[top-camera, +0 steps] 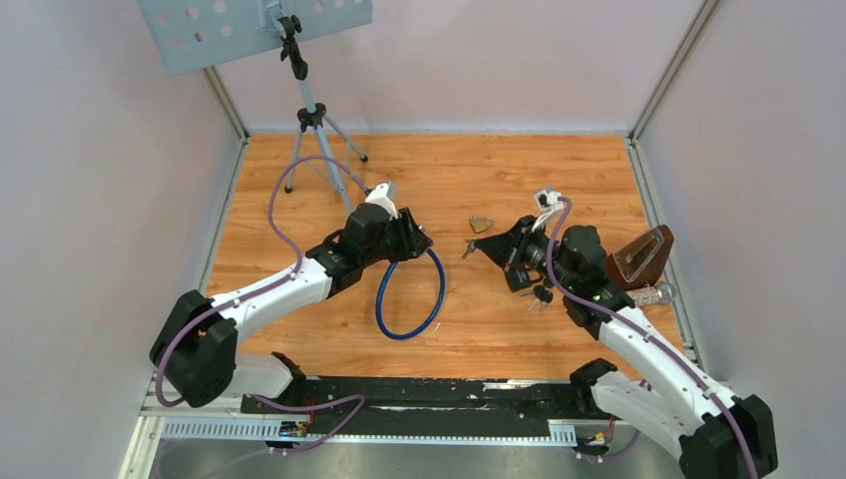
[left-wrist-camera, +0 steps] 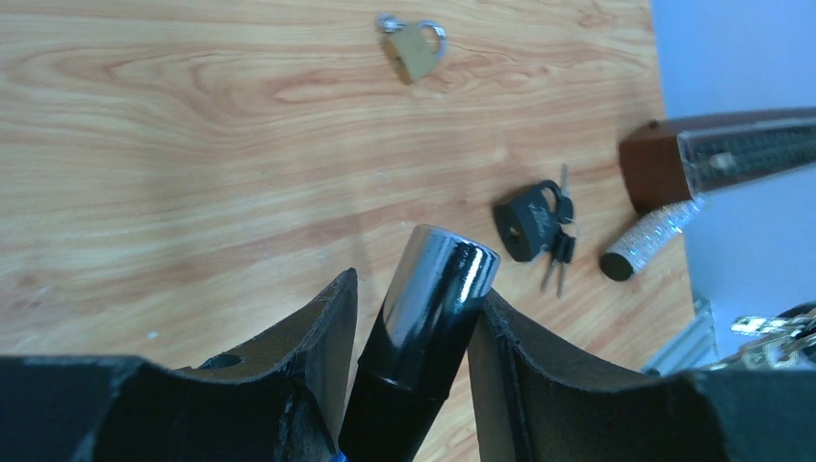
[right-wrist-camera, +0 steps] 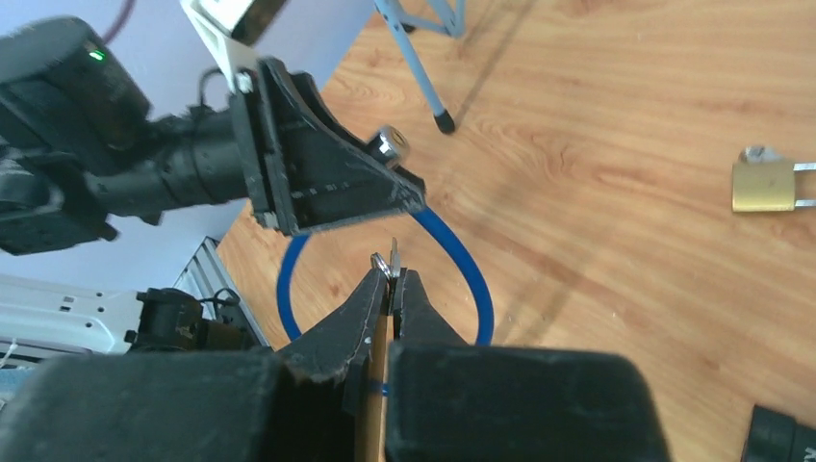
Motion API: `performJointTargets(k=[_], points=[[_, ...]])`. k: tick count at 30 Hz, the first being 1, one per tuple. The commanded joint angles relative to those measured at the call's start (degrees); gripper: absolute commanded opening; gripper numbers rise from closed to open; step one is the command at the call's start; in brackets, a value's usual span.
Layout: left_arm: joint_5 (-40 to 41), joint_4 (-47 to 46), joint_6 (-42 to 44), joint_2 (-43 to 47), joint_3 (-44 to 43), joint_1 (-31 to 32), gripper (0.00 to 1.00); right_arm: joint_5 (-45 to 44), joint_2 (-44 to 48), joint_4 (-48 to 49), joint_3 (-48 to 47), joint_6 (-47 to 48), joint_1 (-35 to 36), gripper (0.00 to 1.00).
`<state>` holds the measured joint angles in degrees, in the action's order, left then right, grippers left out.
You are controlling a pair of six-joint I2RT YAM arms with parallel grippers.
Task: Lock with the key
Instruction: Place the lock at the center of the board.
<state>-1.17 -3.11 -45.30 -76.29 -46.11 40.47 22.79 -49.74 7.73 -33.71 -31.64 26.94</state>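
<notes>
Your left gripper [top-camera: 417, 239] is clamped on the cable lock's chrome-tipped barrel [left-wrist-camera: 438, 289], with the blue cable [right-wrist-camera: 469, 268] looping onto the table. Further right, a brass padlock [top-camera: 482, 224] lies on the wood. Your right gripper [right-wrist-camera: 393, 279] pinches the key [right-wrist-camera: 390, 262], which is close to the barrel but not touching it.

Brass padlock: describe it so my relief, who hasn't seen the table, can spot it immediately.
On the wooden table, look in the middle, just beyond the tip of the right gripper. The brass padlock lies flat there, alone. It is gold-coloured with a silver shackle, unlike the black padlock, which sits closer to the near edge with keys attached.
</notes>
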Motion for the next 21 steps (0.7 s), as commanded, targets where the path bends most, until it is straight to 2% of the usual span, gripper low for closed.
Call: performJointTargets(k=[1, 2, 4, 5, 11, 21], points=[[10.4, 6.9, -0.6, 1.5, -4.3, -0.3, 0.24, -4.3, -2.3, 4.5, 3.6, -3.7, 2.8, 0.0], [12.5, 11.2, 0.0, 2.0, -5.1, -0.3, 0.3, -6.0, -3.5, 5.5, 4.5, -3.9, 4.2, 0.0], [17.4, 14.9, 1.9, 3.2, -5.0, -0.4, 0.48, -9.2, -7.0, 8.5, 6.1, -4.0, 7.5, 0.0], [20.4, 15.8, 2.0, 3.6, -4.8, -0.4, 0.62, -10.5, -9.1, 10.2, 6.4, -4.2, 9.0, 0.0], [32.2, 23.6, 2.3, 5.5, -3.0, -0.4, 0.91, -14.0, -23.3, 15.4, 2.3, -4.9, 16.8, 0.0], [43.9, 29.7, 1.8, 9.3, -0.9, -0.4, 0.96, -15.7, -40.0, 18.8, -6.2, -6.8, 24.7, 0.0]])
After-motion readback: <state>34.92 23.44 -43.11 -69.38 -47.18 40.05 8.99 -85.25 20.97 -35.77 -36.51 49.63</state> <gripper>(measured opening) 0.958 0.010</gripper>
